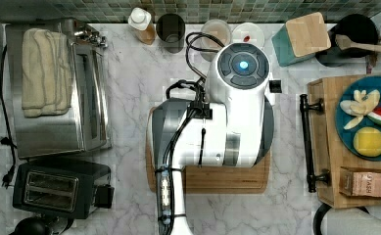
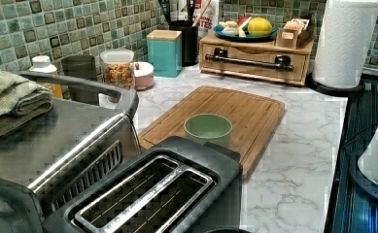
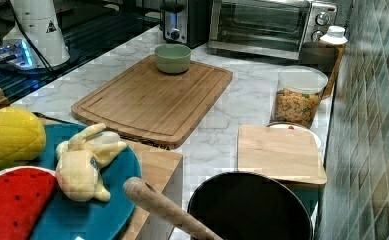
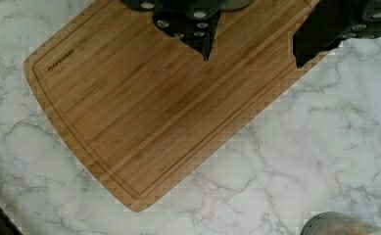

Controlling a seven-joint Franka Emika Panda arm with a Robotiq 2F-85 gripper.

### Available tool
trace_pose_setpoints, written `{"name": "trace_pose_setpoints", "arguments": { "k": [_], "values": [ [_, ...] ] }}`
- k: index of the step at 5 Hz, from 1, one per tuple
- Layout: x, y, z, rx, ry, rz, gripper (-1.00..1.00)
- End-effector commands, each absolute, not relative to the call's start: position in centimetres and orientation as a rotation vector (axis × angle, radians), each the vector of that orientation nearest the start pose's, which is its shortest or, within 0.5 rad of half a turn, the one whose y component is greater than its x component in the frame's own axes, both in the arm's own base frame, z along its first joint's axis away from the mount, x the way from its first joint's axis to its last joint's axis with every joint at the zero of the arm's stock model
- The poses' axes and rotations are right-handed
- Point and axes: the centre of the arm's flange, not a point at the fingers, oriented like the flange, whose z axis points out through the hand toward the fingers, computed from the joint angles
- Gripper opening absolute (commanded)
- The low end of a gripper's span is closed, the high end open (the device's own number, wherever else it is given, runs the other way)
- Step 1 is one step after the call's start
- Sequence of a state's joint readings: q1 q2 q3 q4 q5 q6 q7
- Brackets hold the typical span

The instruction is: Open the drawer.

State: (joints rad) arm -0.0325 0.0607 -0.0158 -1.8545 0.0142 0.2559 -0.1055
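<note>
Overhead, the arm (image 1: 227, 117) is hiding most of the cutting board (image 1: 217, 178). The gripper (image 4: 251, 46), fingers parted and empty, is hanging above it. The drawer (image 2: 254, 60) is sitting shut beneath the fruit plate (image 2: 245, 33).

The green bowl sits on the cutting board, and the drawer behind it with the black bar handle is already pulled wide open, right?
Not quite. The green bowl does sit on the cutting board, but the drawer is shut: in the left view its front lies flush with its wooden box, the black bar handle across it.
</note>
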Motion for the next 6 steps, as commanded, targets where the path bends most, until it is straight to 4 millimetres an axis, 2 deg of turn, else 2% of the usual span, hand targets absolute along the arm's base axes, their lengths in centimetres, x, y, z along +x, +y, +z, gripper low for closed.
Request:
{"name": "trace_pose_setpoints", "arguments": {
  "k": [1, 2, 3, 4, 5, 6],
  "values": [
    [56.8, -2.6, 47.7, -2.945, 1.129, 0.139, 1.0],
    [54.4, -5.7, 46.5, -3.041, 0.832, 0.129, 1.0],
    [52.3, -9.0, 45.8, -3.143, 0.463, 0.061, 1.0],
    [51.3, -12.2, 45.1, -3.166, 0.208, 0.071, 1.0],
    [50.2, -14.7, 44.5, -3.221, 0.016, 0.044, 1.0],
    [49.3, -17.6, 42.8, -3.248, -0.139, -0.017, 1.0]
  ]
}}
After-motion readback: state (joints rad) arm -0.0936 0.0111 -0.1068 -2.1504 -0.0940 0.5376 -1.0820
